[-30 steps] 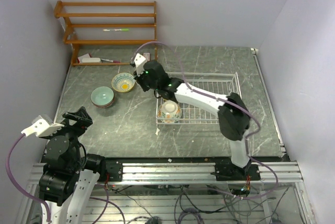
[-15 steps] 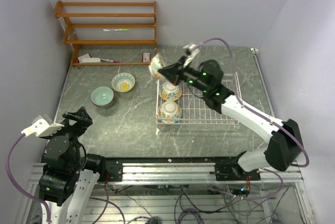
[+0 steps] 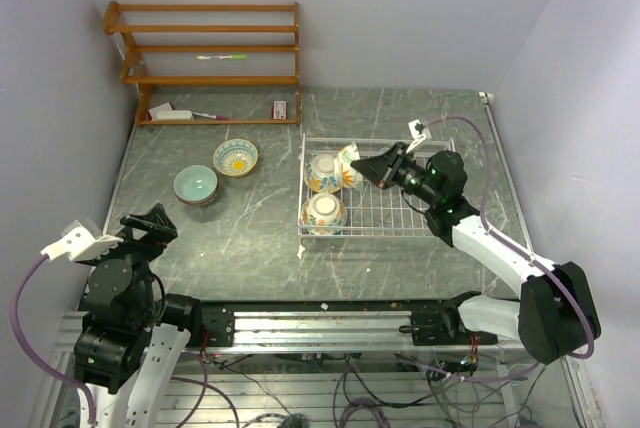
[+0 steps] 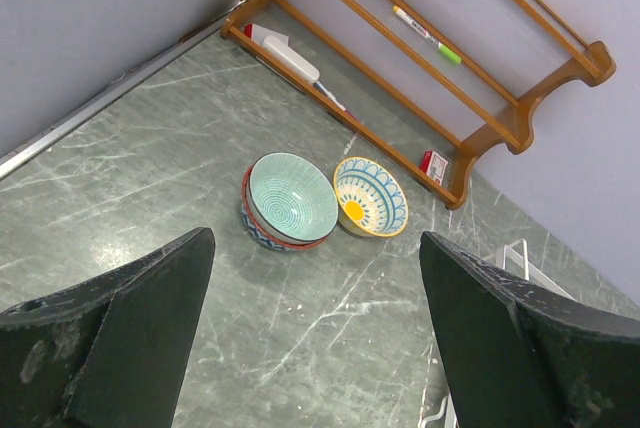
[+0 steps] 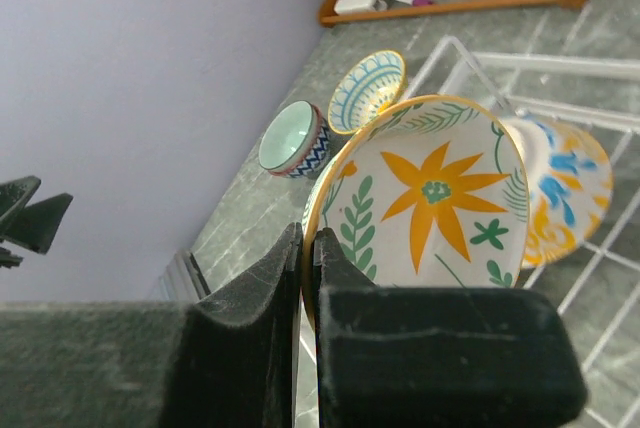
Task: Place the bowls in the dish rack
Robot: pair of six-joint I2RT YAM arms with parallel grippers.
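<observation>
Right now the right gripper (image 3: 383, 166) has its fingers clamped on the rim of a floral bowl (image 3: 349, 165), tipped on edge over the dish rack (image 3: 400, 234) just beside a racked bowl (image 3: 325, 174), while the left gripper (image 4: 315, 244) hangs with fingers apart.

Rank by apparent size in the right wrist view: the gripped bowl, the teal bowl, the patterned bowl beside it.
1. The gripped bowl: largest, though it is nearest the camera, so its true rank is unsure.
2. The patterned bowl and the teal bowl: look alike, not ranked.
</observation>
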